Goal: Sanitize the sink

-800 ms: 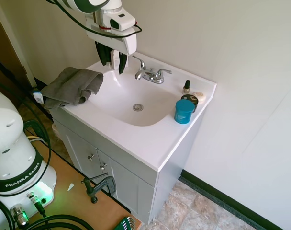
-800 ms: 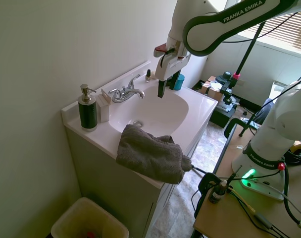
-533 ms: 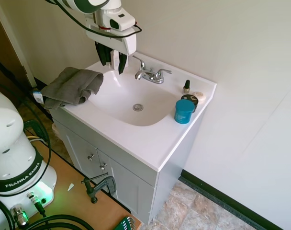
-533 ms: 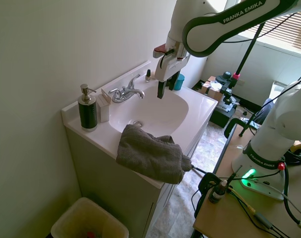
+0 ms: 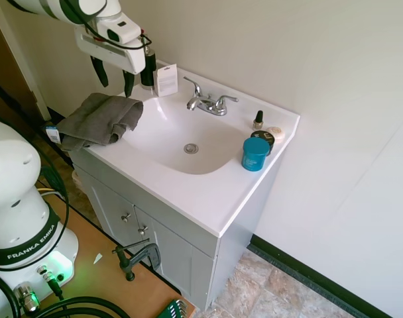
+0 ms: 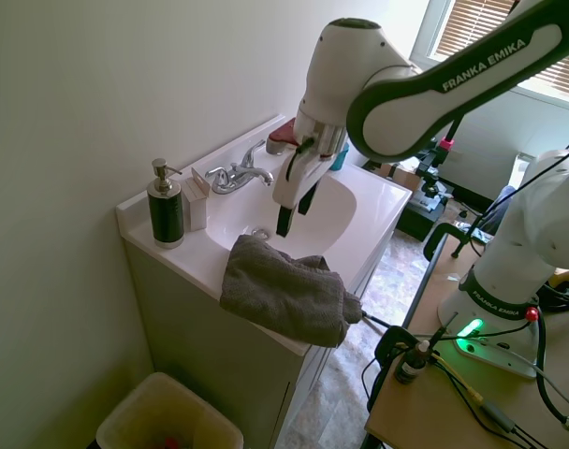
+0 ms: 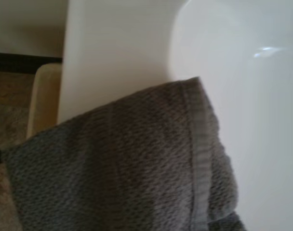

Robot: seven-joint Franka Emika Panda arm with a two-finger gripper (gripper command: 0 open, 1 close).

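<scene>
Judging by how things lie, the cleaning itself has not begun: the grey towel (image 5: 99, 119) sits bunched on the corner of the sink (image 5: 188, 179), partly hanging over its front edge, and nothing is wiping the basin. The gripper (image 5: 113, 74) hangs just above the towel with its two dark fingers (image 5: 95, 71) spread apart and nothing between them, so it looks poised to go down for the cloth; picking it up, wiping the basin and the counter around it all appear to be left. The wrist view agrees, showing the towel's ribbed weave and hemmed edge directly below, with the white rim and the curve of the basin beside it. The sink lies below the gripper and stretches away from it toward the far end of the counter; it is a glossy white rectangular top with a moulded oval basin, a round chrome drain (image 5: 191, 148) at the bottom and a two-handled chrome tap (image 5: 208, 103) at the back wall. Its surface looks dry and free of obvious marks, though small stains would be too fine to tell here. Beyond the basin, well apart from the gripper, stand a teal jar (image 5: 255, 154) and a small bottle (image 5: 258, 120); a dark soap pump (image 6: 165, 206) stands near the wall just behind the gripper.
</scene>
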